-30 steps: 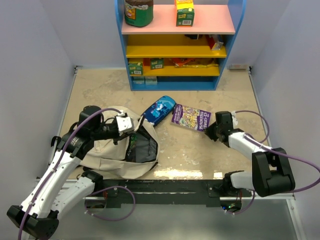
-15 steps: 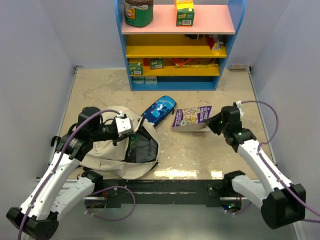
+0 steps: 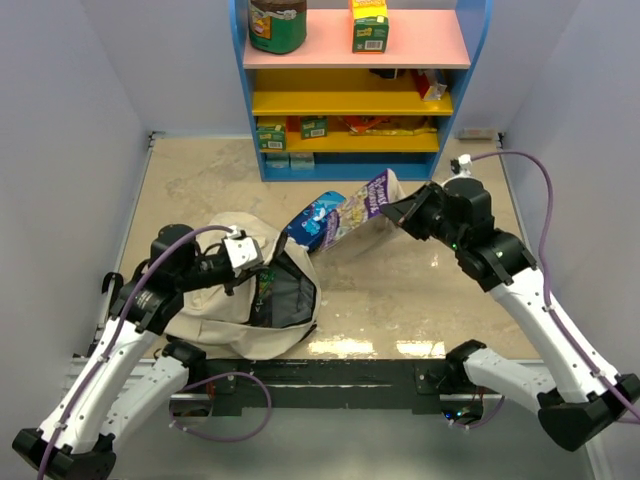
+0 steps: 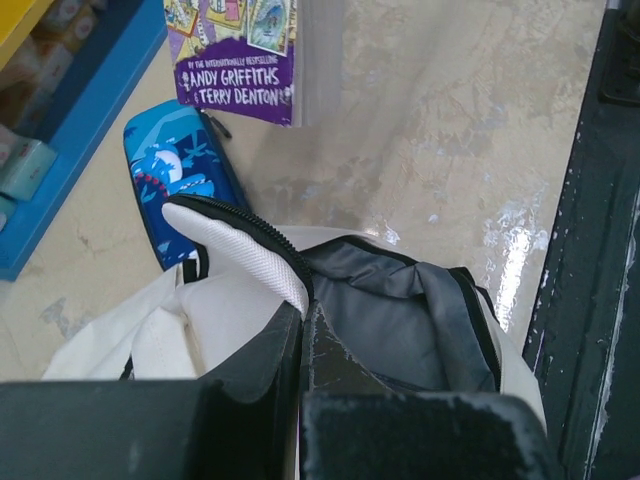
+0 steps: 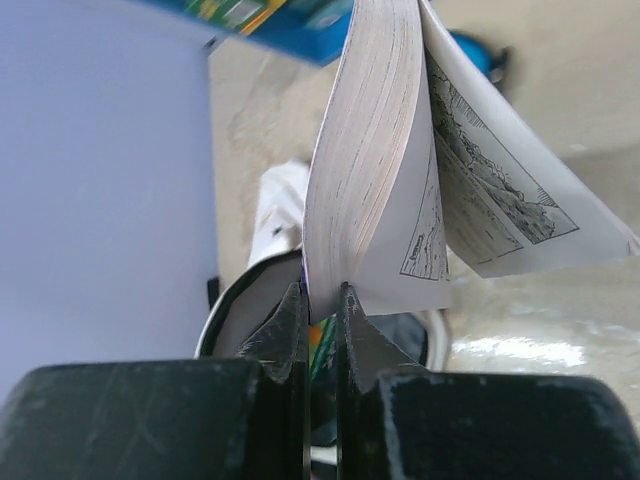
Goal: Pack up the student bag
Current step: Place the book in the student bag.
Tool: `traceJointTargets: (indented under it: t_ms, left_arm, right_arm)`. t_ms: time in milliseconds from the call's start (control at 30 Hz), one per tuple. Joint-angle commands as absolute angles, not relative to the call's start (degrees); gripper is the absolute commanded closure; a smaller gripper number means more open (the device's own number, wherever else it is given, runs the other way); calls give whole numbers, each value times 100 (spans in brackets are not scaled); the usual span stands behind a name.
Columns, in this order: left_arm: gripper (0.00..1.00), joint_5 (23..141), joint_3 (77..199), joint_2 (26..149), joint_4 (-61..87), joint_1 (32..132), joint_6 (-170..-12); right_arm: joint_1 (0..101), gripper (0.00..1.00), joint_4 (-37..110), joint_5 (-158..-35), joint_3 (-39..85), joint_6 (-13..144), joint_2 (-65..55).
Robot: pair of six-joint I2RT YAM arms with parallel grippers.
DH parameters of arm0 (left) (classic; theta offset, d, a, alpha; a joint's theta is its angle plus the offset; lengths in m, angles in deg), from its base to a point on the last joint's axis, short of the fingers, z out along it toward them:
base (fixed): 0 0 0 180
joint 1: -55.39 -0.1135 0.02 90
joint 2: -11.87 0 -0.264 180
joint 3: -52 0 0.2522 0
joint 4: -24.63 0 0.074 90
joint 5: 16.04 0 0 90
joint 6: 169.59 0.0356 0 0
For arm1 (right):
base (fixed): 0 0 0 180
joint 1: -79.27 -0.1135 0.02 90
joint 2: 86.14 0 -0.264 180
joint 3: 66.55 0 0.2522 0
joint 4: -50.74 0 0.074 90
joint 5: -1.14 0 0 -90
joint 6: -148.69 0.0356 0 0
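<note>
Both grippers are closed on something: the right gripper (image 3: 405,210) has its jaws pinched narrow around a thick sheaf of pages of the book (image 3: 355,212). It holds the book raised and tilted in front of the blue shelf (image 3: 350,167), before the shelf's right half. From the right wrist the book hangs open, the main block of pages standing up from the jaws while a few loose leaves with black-and-white drawings fall away to one side. Its purple cover faces up and to the left and carries the authors' names in white. Whether its lowest corner touches the table (image 3: 190,180) cannot be told. A blue pencil case (image 3: 310,222) lies on the table before the middle of the shelf, partly hidden by the book from above. The student bag (image 3: 215,305) lies slumped farther out from the shelf, toward its left end. Its mouth gapes open, showing dark grey lining. The left gripper (image 3: 245,255) is closed tight on the bag's zippered rim at the side of the opening nearest the shelf, pinching the white padded flap and holding that edge up.
</note>
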State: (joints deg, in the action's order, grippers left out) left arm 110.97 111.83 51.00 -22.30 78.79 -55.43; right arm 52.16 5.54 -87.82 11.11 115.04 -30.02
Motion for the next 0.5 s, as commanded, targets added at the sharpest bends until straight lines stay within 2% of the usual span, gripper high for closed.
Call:
traceJointTargets:
  t_ms: [0,100,233,300,467]
  left_arm:
    - [100,10622,10998,4834,-1322,7912,-6104]
    - [100,10429,10883,4738,-1269,7912,-6043]
    - [100,10410,10830,4694,-1207,7912,-6069]
    - [100,10481,10883,4711,-1198,7912,-6069]
    - [100,10595,11014,4746,-1242,7912,-6017]
  right_arm:
    - [4379,100,807,-9193,1883,11608,-2761]
    - [3965,100,875,-9447,1998,11669,-2672]
    - [3630,100,1508,-9869,1533,12134,-2857]
    - [3472,100,2338,-10289,937,12625,-2945]
    - [3102,100,3467,-10476,-196,13293,-2805]
